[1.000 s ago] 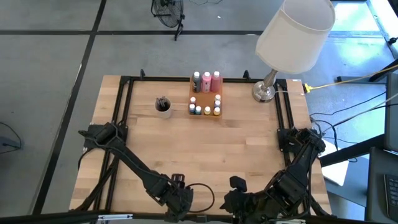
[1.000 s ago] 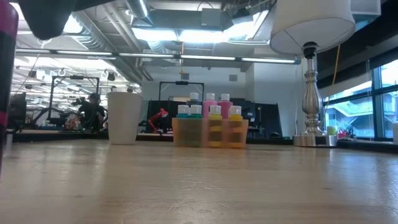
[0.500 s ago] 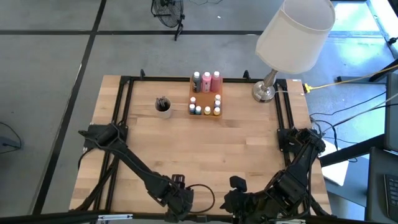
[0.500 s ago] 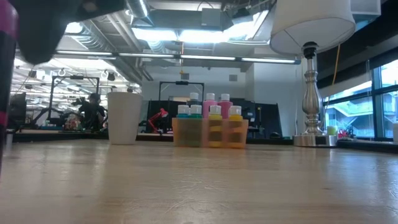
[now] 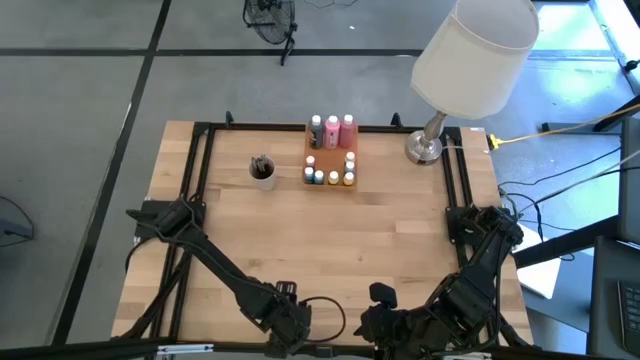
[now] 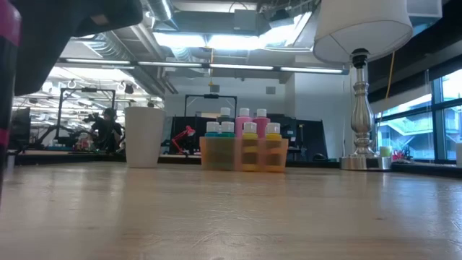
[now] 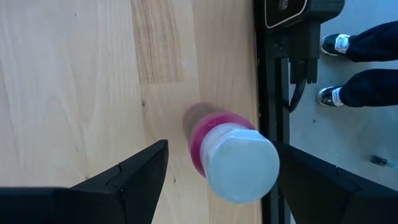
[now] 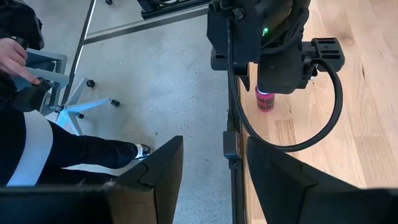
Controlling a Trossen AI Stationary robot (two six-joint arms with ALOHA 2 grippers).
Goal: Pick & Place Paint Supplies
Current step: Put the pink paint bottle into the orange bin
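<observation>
A pink squeeze bottle (image 7: 214, 134) with a white cap (image 7: 241, 163) stands upright on the wood near the table's near edge. It also shows in the right wrist view (image 8: 265, 101) and at the low view's left edge (image 6: 7, 87). My left gripper (image 7: 222, 149) hangs over it, open, one finger on either side of the cap; from above (image 5: 287, 322) it hides the bottle. My right gripper (image 8: 214, 155) waits open beside it (image 5: 378, 318), holding nothing. At the far middle, an orange tray (image 5: 322, 160) holds three taller bottles (image 5: 332, 128) and several small pots (image 5: 335, 176).
A pale cup (image 5: 262, 169) with dark brushes stands left of the tray. A lamp (image 5: 425, 148) with a wide shade stands at the far right corner. A black frame (image 7: 273, 93) runs along the table's edge. A person's legs (image 7: 360, 43) are just beyond the near edge.
My left gripper has sunk a little toward the pink bottle, its fingers staying open. The bottle has not moved.
</observation>
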